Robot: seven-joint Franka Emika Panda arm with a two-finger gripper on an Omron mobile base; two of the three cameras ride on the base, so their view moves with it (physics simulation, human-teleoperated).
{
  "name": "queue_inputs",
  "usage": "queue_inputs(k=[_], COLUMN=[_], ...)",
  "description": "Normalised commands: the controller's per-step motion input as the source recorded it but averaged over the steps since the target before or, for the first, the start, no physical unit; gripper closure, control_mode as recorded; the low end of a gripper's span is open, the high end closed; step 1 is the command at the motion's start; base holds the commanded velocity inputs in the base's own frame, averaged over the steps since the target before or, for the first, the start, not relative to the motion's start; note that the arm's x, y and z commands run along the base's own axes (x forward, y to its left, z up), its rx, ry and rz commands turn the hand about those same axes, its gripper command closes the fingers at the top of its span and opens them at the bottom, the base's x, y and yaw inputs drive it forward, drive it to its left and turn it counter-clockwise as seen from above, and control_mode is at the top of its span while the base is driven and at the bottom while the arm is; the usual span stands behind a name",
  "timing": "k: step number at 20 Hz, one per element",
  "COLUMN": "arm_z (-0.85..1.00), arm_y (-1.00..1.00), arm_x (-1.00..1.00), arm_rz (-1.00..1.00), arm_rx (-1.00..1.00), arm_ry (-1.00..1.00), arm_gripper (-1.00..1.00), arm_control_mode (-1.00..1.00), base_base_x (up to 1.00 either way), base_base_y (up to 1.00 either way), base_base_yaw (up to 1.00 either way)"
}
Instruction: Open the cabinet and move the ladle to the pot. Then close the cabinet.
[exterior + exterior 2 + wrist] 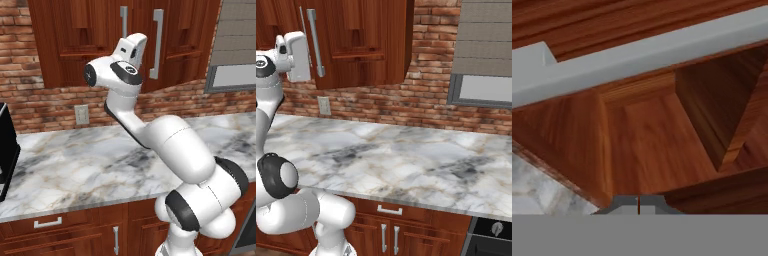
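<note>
The cabinet (90,35) is a reddish-brown wall unit, and its right panelled door is partly open. Its two long silver bar handles (158,42) stand side by side at the middle. My white hand (131,50) is raised just in front of the doors, beside the handles, as the right base view also shows (296,57). In the hand view my gripper (639,206) is shut with nothing between its tips, close to a door panel (647,140). One silver handle (637,55) crosses that view above the tips, apart from them. The ladle and the pot are out of view.
A marble counter (75,160) runs below the cabinet, with a wall outlet (81,114) on the brick behind it. A black appliance (6,150) stands at its left end. A window with a grey blind is at the right, over a stove front (491,235). Lower drawers (48,222) sit under the counter.
</note>
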Motion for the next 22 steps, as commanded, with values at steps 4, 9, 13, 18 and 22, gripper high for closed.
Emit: queue_inputs(k=[4,9,13,18,22], arm_z=[0.00,0.00,0.00,0.00,0.00], arm_y=[-0.42,-0.55,-0.57,-0.62,-0.65], arm_x=[-0.96,-0.97,-0.69,-0.58,-0.55], arm_rz=[-0.19,-0.19,-0.20,-0.18,-0.15], arm_rx=[-0.02,0.00,0.00,0.00,0.00], arm_ry=[0.00,0.00,0.00,0.00,0.00], arm_gripper=[1.00,1.00,1.00,1.00,1.00], arm_control_mode=[-1.00,-1.00,-1.00,-1.00,-1.00], base_base_x=[0.00,0.00,0.00,0.00,0.00], base_base_y=[0.00,0.00,0.00,0.00,0.00], base_base_yaw=[0.00,0.00,0.00,0.00,0.00])
